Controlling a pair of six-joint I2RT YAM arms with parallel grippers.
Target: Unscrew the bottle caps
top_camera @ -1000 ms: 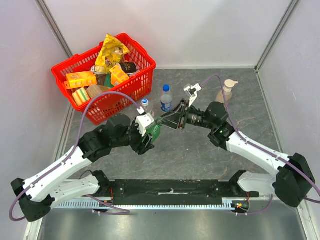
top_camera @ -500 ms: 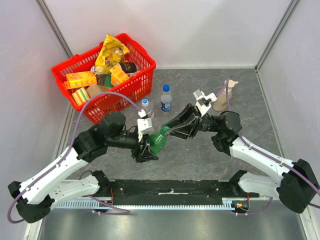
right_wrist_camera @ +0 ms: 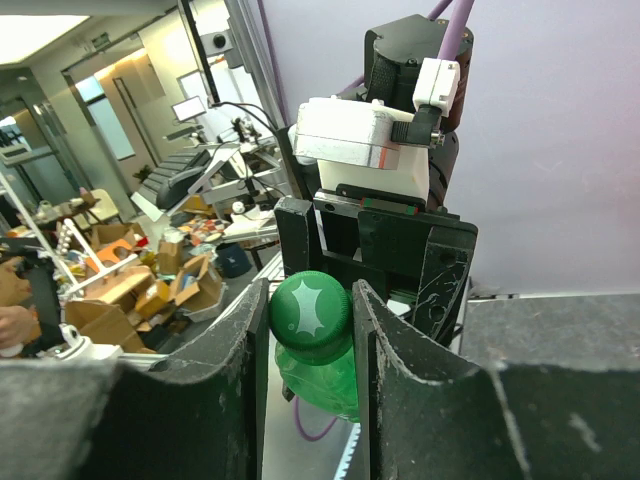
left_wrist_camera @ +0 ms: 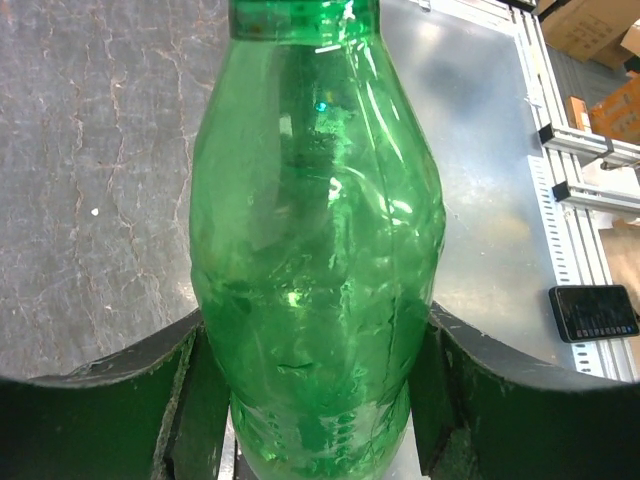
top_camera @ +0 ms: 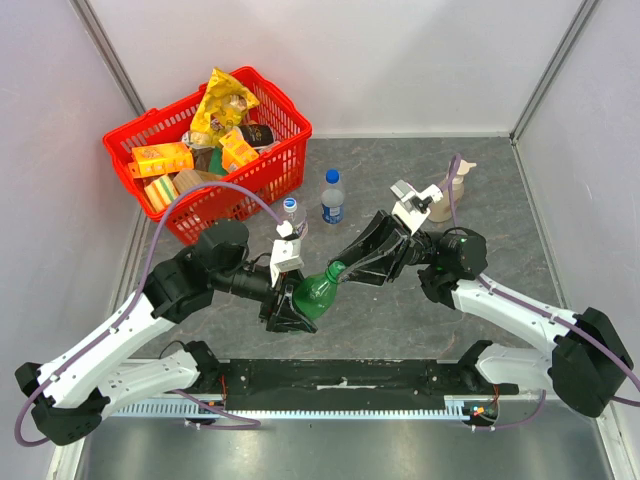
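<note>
Green bottle (top_camera: 318, 287), held tilted above the surface (top_camera: 400, 312): left gripper (top_camera: 296, 301) jaws clenched round its body to stop it turning, right gripper (right_wrist_camera: 310, 330) jaws pinching the green cap (right_wrist_camera: 309, 309) at the neck, set for unscrewing.

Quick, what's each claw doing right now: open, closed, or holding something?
Left claw: closed on the green bottle, gripping its body.
Right claw: closed on the green cap.
</note>
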